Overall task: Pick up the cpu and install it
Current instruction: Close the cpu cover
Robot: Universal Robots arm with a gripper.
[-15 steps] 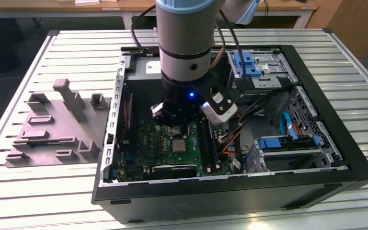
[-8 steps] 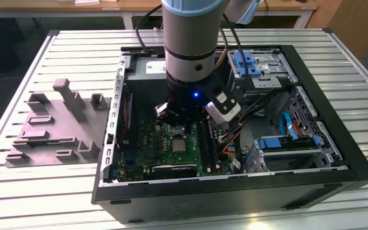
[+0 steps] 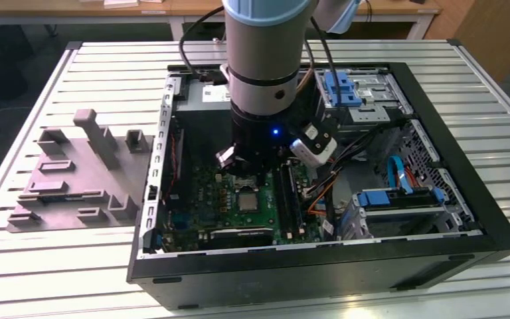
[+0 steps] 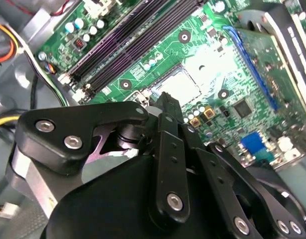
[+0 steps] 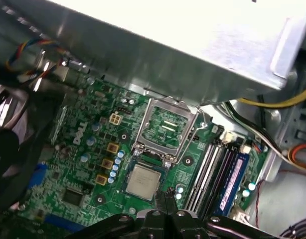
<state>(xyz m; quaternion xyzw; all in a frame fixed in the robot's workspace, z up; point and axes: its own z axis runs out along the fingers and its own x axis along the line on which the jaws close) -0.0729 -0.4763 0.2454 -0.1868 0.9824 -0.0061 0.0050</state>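
My pincer (image 5: 165, 199) hung low inside the open computer case (image 3: 467, 246), its fingertips (image 5: 169, 195) pressed together with nothing between them, just beside the cpu (image 5: 141, 181). The cpu lay flat in its socket on the green motherboard (image 5: 78, 164), with the hinged metal frame (image 5: 165, 130) standing open next to it. The case sat on a slatted worktop (image 3: 69, 266) near a grey fixture (image 3: 78, 179).

cpu (image 5: 142, 181): 1 | motherboard (image 5: 93, 164): 1 | computer case (image 3: 467, 219): 1 | grey fixture tray (image 3: 69, 179): 1
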